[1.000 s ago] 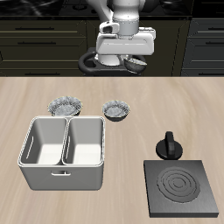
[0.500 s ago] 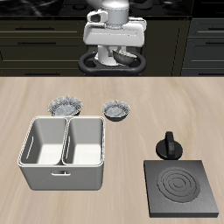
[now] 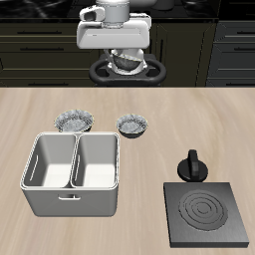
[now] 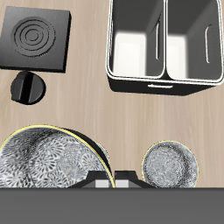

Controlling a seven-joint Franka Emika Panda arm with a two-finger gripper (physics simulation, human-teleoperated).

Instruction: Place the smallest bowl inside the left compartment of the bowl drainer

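Drainer [image 3: 70, 199] first: the light grey tub sits near the desk's front edge. Its two square wells hold nothing, and the left compartment [image 3: 48, 164] is the one meant for the bowl. Just behind the tub rests a speckled bowl [image 3: 74, 121], the broader of the two on the desk.

Farther along and much higher, the hand [image 3: 121, 56] hangs above the back of the desk, well apart from the tub. Under it shows a speckled patch that I take to be the smallest bowl [image 3: 127, 63]. In the wrist view the same bowl [image 4: 48, 162] looms large, its rim running right up to the hand [image 4: 114, 181]. Only the finger roots show there, so the exact opening is hidden. Since the bowl is off the desk, I judge the fingers pinched onto its rim.

Next on the desk comes the second speckled bowl [image 3: 132, 125], apart from the tub. Beyond it are a black stove knob [image 3: 191, 164] and the dark stove plate [image 3: 207, 214].

The bowl looks stiff, light and smooth, so it probably slips easily. Held at one edge, it will likely want to tip. The best hold is on the ruffled rim, one finger inside and one outside. It should go down level, inside the well's walls and short of the divider.
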